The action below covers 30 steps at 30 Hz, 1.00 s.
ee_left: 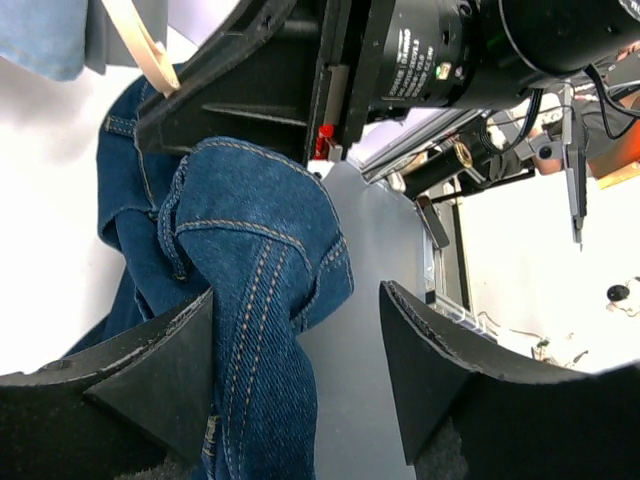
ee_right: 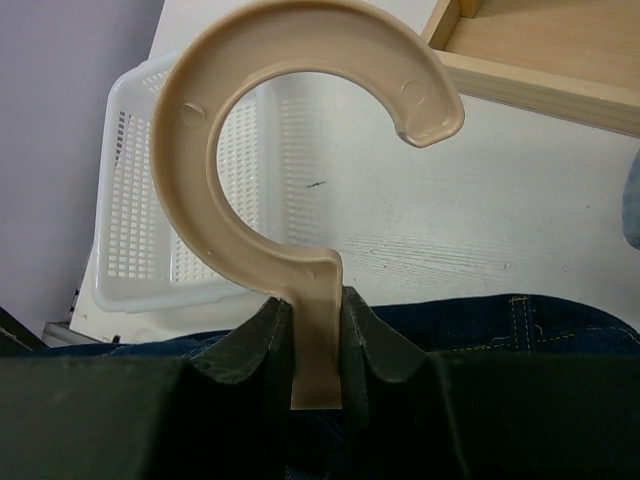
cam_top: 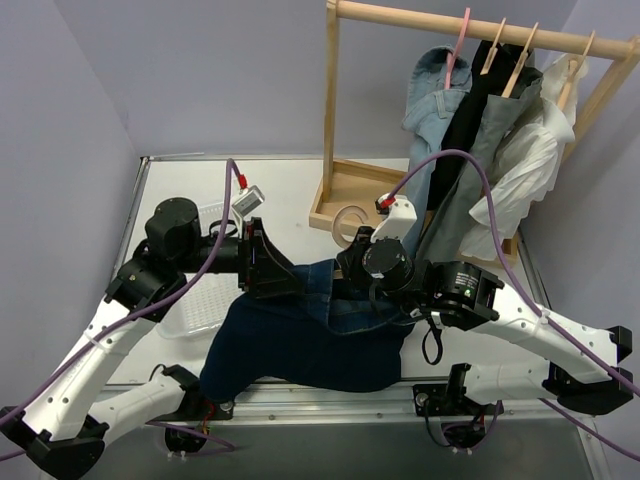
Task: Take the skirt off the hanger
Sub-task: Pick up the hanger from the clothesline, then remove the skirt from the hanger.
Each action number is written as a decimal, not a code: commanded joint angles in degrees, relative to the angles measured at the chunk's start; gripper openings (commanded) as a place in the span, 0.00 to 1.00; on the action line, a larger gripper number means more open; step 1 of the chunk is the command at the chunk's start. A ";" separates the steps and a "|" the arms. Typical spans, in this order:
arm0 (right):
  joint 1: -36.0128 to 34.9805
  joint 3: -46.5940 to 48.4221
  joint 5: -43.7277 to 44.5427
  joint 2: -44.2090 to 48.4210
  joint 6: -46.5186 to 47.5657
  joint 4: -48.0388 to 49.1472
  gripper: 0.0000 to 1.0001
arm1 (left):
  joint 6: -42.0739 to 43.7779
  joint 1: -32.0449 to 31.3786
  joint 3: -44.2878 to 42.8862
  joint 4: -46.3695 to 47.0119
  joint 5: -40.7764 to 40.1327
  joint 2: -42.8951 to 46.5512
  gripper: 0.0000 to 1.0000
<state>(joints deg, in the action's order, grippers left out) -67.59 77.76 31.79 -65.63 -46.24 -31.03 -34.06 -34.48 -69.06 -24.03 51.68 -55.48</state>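
Observation:
A dark-blue denim skirt hangs from its hanger above the table between the two arms, spilling toward the near edge. The pale beige hanger's hook sticks up at its waistband. My right gripper is shut on the stem of the hanger, with the hook curling above the fingers and denim just behind. My left gripper is open. A fold of the skirt with orange stitching lies between its fingers, against the left one, with a wide gap to the right one. A pale strip of the hanger shows at the upper left.
A white mesh basket sits at the left under my left arm. A wooden rack with a tray base stands at the back right. It holds a light-blue denim garment, a long grey garment, a white blouse and a pink hanger.

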 commanded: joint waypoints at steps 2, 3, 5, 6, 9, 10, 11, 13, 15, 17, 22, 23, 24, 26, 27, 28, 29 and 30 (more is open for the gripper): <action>-0.43 2.84 2.14 -0.29 -1.05 2.55 0.00 | -0.92 -0.33 -2.13 4.35 -0.26 -1.90 0.70; -0.52 3.10 2.05 -0.47 -0.79 2.55 0.00 | -0.57 -0.33 -2.48 3.82 -1.22 -2.78 0.70; -0.70 3.45 2.22 -0.91 -0.52 2.72 0.00 | 0.49 -0.41 -3.27 2.24 -2.11 -3.66 0.68; -0.79 3.54 2.05 -0.99 -0.43 2.90 0.00 | 0.58 -0.50 -3.45 2.06 -2.37 -4.01 0.66; -0.96 3.28 1.96 -1.08 -0.34 3.08 0.00 | 0.58 -0.85 -3.80 1.88 -3.25 -5.33 0.54; -1.05 3.28 2.05 -1.00 -0.34 3.08 0.00 | 0.49 -0.85 -3.80 1.80 -3.69 -5.77 0.45; -1.14 3.11 2.22 -0.73 -0.43 2.99 0.00 | 0.58 -0.94 -3.80 1.71 -3.87 -5.86 0.41; -1.14 2.41 2.57 0.05 -0.52 3.08 0.00 | 0.93 -0.94 -3.80 1.53 -4.04 -6.13 0.37; -1.22 1.96 2.92 0.76 -0.69 3.08 0.00 | 1.37 -0.94 -3.80 0.92 -4.39 -6.13 0.33; -1.14 1.70 3.10 1.55 -0.96 2.64 0.00 | 2.33 -0.94 -4.07 -0.22 -4.92 -6.21 0.11; -1.14 -0.49 5.20 4.01 -3.14 -0.25 0.00 | 3.22 -0.94 -4.95 -0.93 -10.27 -2.80 0.02; -1.14 -1.72 5.73 4.45 -3.77 -1.05 0.00 | 3.13 -0.94 -5.03 -0.67 -11.68 -1.74 0.02; -1.14 -2.51 6.26 4.98 -4.55 -1.84 0.00 | 3.13 -0.94 -5.30 -0.67 -15.26 0.36 0.02; -1.14 -5.31 7.58 7.17 -6.66 -3.33 0.00 | 3.74 -0.85 -6.96 -2.77 -19.23 1.86 0.02; -1.14 -6.29 8.11 7.96 -7.37 -3.95 0.00 | 4.18 -0.85 -7.75 -4.08 -22.38 2.57 0.02; -1.14 -7.26 8.37 9.45 -8.16 -4.91 0.00 | 4.70 -0.85 -8.46 -5.66 -23.63 2.92 0.02; -1.14 -8.14 8.98 10.07 -9.38 -5.36 0.00 | 4.71 -0.85 -9.33 -5.85 -24.43 3.19 0.02; -1.14 -9.80 9.43 10.86 -10.09 -5.80 0.00 | 4.80 -0.85 -9.60 -5.94 -25.04 3.97 0.02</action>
<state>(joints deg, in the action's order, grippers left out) -68.79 70.65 34.72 -57.84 -52.62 -31.79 -30.94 -35.68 -73.52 -29.78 34.02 -54.65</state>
